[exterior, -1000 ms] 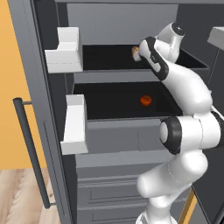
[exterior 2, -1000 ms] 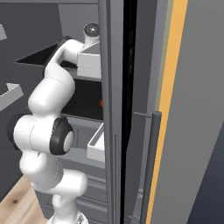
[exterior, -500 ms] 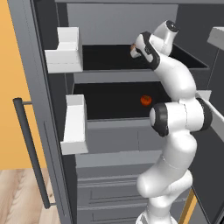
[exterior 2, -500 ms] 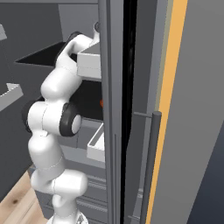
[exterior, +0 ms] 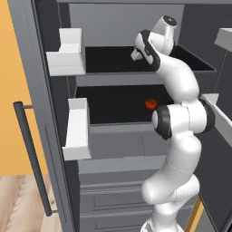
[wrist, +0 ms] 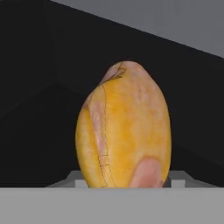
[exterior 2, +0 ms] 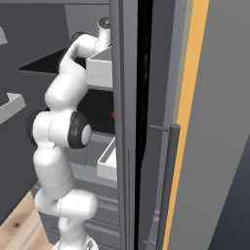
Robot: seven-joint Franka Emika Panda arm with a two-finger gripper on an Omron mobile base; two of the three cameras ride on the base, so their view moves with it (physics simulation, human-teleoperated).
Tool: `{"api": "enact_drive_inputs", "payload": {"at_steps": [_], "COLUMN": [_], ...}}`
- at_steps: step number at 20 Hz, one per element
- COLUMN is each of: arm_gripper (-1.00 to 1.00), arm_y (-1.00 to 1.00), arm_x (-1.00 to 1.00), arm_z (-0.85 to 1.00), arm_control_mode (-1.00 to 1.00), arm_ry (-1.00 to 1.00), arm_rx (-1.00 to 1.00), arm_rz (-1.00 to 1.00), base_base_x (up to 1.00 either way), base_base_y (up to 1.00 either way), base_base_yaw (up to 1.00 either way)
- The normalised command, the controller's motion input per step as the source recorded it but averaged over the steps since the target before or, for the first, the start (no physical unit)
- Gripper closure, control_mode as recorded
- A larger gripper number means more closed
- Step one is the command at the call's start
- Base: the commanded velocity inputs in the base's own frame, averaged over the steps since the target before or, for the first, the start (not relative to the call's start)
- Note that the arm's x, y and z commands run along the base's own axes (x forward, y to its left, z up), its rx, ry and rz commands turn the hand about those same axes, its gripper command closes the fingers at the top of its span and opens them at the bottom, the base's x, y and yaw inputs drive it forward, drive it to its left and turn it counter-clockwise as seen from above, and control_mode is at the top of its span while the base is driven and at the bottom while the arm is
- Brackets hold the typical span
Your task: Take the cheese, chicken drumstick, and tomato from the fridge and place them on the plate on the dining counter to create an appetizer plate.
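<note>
The chicken drumstick (wrist: 124, 131), golden with a paler pink end, stands close before the hand camera. My gripper (wrist: 127, 183) has a fingertip against each of its sides, so the jaws are shut on it. In the left base view my gripper (exterior: 136, 53) reaches onto the upper black shelf (exterior: 104, 61) of the open fridge (exterior: 41, 90). The tomato (exterior: 150, 104) lies on the shelf below, behind my arm, and shows as an orange speck (exterior 2: 113, 115) in the right base view. The cheese, the plate and the dining counter are out of view.
Two white door bins (exterior: 68, 54) (exterior: 78, 129) hang on the open left door beside its long dark bar handle (exterior: 31, 158). Another white bin (exterior 2: 100, 68) sits by my wrist. The right door edge (exterior 2: 127, 122) stands close to my arm.
My hand has pushed a little further onto the upper shelf. The jaws have closed in from wide open onto the drumstick.
</note>
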Motion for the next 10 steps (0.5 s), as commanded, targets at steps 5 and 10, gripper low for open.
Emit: {"api": "enact_drive_inputs", "payload": {"at_steps": [5, 10], "arm_gripper": [1.00, 1.00], "arm_y": [0.33, 0.24], "arm_x": [-0.79, -1.00], "arm_z": [-0.26, 0.00], "arm_control_mode": [-1.00, -1.00], "arm_ry": [-0.12, -0.09], "arm_rx": [-0.12, -0.04], "arm_rz": [0.00, 0.00], "base_base_x": [0.00, 0.00], "base_base_y": [0.00, 0.00], "base_base_yaw": [0.00, 0.00]}}
